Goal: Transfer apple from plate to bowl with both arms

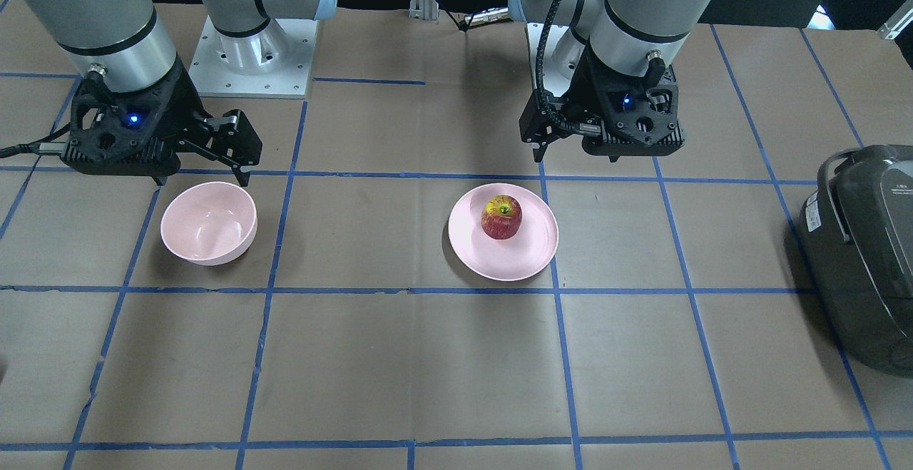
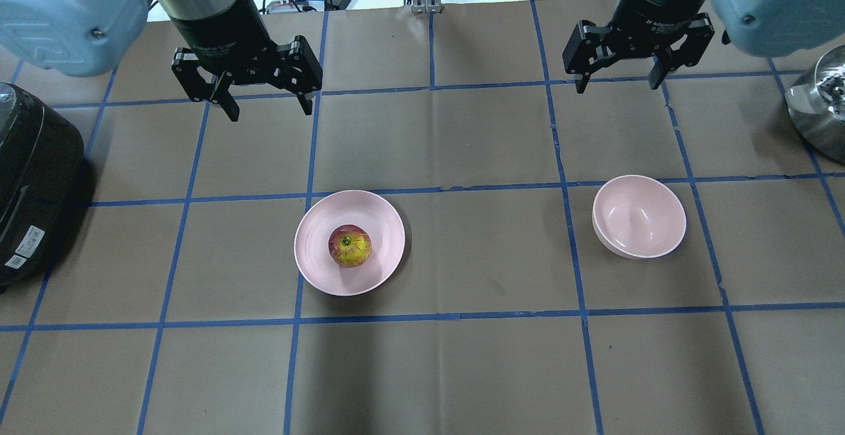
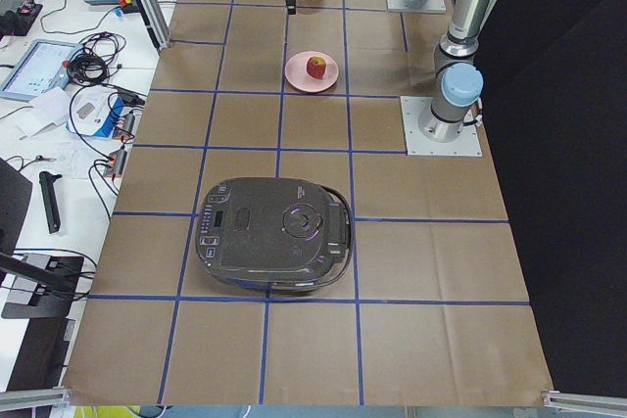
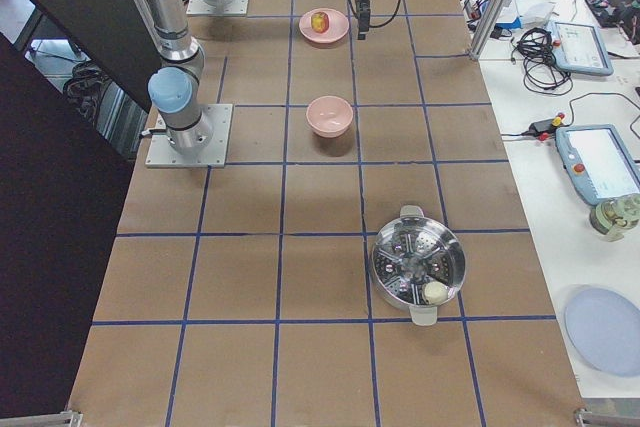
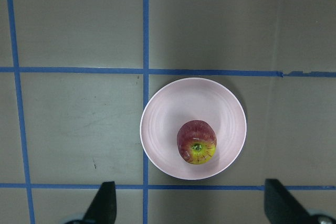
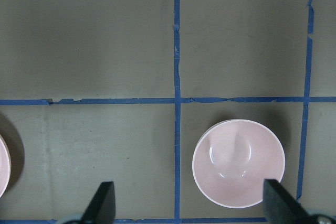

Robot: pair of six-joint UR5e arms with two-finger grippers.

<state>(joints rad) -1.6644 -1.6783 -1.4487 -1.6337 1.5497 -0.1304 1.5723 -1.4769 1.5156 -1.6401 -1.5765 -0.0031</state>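
Note:
The small red apple point(image 2: 350, 245) with a yellow-green stem patch sits on the flat pink plate point(image 2: 383, 224), left of the table's middle in the overhead view. The deep pink bowl point(image 2: 639, 216) stands empty to the right. My left gripper point(image 2: 269, 110) hangs open and empty above the table beyond the plate. Its wrist view shows the apple point(image 5: 197, 142) on the plate point(image 5: 168, 124). My right gripper point(image 2: 617, 85) hangs open and empty beyond the bowl. Its wrist view shows the bowl point(image 6: 239, 162). In the front-facing view the apple point(image 1: 501, 217) and bowl point(image 1: 208, 222) stand apart.
A black rice cooker point(image 2: 30, 184) sits at the table's left end. A steel steamer pot point(image 2: 818, 105) sits at the right end. Blue tape lines grid the brown table. The arm base plates point(image 1: 250, 56) are on the robot's side.

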